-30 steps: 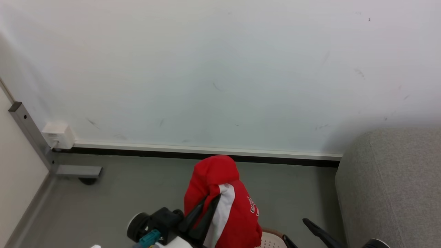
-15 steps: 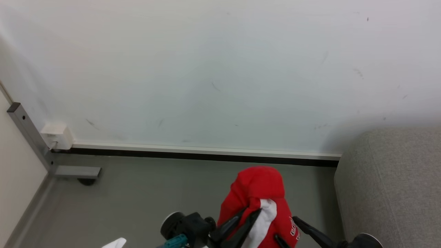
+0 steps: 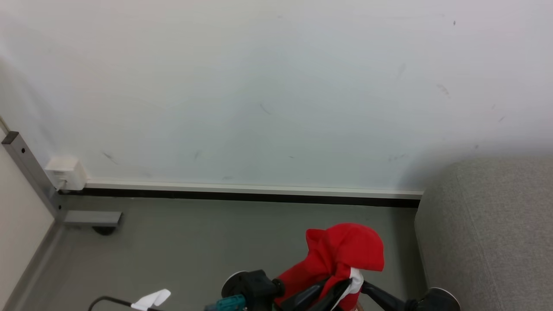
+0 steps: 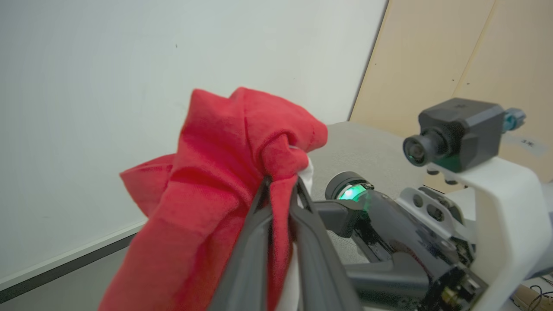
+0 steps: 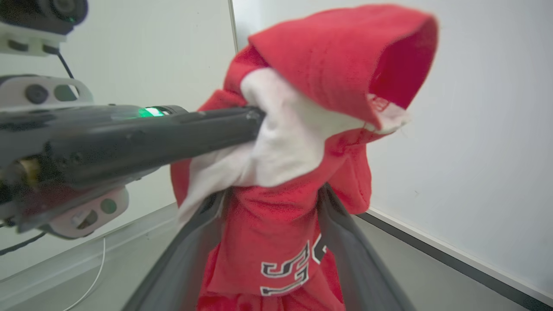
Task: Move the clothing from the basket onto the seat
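Jersey [image 3: 341, 250], red, hangs pinched tight in my left gripper [image 4: 281, 183], near the grey sofa [image 3: 488, 224]; my right gripper [image 5: 272, 192] straddles it, fingers spread.

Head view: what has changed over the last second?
The left gripper, shut on the red garment, carried it rightward toward the grey sofa. The right gripper, open, now flanks the hanging garment. The left grip is unchanged, and the camera shifted only slightly.
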Available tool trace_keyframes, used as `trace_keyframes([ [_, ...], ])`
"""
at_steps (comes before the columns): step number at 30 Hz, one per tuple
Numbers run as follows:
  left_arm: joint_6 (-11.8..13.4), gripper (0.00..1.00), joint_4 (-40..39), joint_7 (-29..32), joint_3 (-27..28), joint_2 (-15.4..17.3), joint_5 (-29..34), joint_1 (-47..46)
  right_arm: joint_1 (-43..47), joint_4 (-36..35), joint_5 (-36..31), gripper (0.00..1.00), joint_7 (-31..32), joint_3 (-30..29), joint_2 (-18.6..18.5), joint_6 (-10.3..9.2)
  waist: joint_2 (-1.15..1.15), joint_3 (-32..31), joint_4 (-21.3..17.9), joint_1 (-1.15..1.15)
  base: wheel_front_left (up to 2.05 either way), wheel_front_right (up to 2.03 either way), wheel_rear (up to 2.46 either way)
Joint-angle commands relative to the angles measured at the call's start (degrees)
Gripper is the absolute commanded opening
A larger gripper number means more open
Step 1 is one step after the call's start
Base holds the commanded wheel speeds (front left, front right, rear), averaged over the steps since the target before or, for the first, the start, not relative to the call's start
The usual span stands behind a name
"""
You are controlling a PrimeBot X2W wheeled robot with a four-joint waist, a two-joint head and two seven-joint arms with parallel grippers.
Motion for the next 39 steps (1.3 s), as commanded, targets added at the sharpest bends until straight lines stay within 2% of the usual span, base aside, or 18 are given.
trace_keyframes([
  [1,-0.2,0.0,0.0,-0.5,-0.4,0.3,-1.1,-0.8,-1.2,-0.2,0.7,1.0,0.0,0.7,-0.2,-0.12,0.0,-0.1,-0.2,0.0,0.0,0.0,0.0],
  [4,-0.2,0.0,0.3,-0.9,-1.7,0.2,-1.8,-1.7,-2.2,-0.6,0.9,1.0,0.0,1.7,-0.1,-0.12,0.0,-0.1,-0.6,0.0,0.0,0.0,0.0],
  [5,-0.2,0.0,0.4,-1.0,-2.0,0.2,-2.1,-2.0,-2.5,-0.9,0.9,0.82,0.0,1.9,-0.1,-0.12,0.0,-0.1,-0.7,0.0,0.0,0.0,0.0],
  [6,-0.2,0.0,0.6,-1.1,-2.4,0.1,-2.4,-2.2,-2.5,-1.0,0.9,0.46,0.0,2.1,0.0,-0.12,0.0,-0.1,-0.8,0.0,0.0,0.0,0.0],
  [8,-0.2,0.0,0.9,-1.3,-2.9,0.2,-2.7,-2.4,-2.9,-1.5,1.2,0.0,0.0,2.5,0.0,-0.12,0.0,-0.2,-1.0,0.0,0.0,0.0,0.0],
  [15,0.0,0.0,2.5,-1.9,-3.2,0.8,-2.8,-2.8,-2.2,-1.6,1.7,0.0,0.0,1.4,-1.0,-0.12,0.0,-0.1,-1.3,0.0,0.0,0.0,0.0],
  [16,0.4,0.14,2.8,-1.9,-3.1,0.9,-2.5,-2.8,-1.9,-1.5,1.8,0.0,0.0,1.1,-1.1,-0.12,0.0,-0.1,-1.3,0.0,0.0,0.0,0.0],
  [19,1.0,1.0,3.5,-2.2,-2.8,1.1,-2.0,-2.5,-1.0,-1.1,1.8,0.0,0.0,0.2,-1.4,-0.12,0.0,-0.1,-1.5,0.0,0.0,0.0,0.0],
  [28,3.5,1.0,5.7,-2.5,-3.2,1.5,0.2,-1.9,1.7,-0.3,0.0,0.0,0.0,-5.8,-2.7,-0.12,0.0,0.6,-4.1,0.0,0.0,0.0,0.0],
  [39,4.2,1.0,7.7,-3.1,-3.7,-0.4,0.9,-0.2,4.7,-1.7,-2.9,0.0,0.0,-14.2,-4.6,-0.12,0.0,2.2,-12.4,0.0,0.0,0.0,0.0],
])
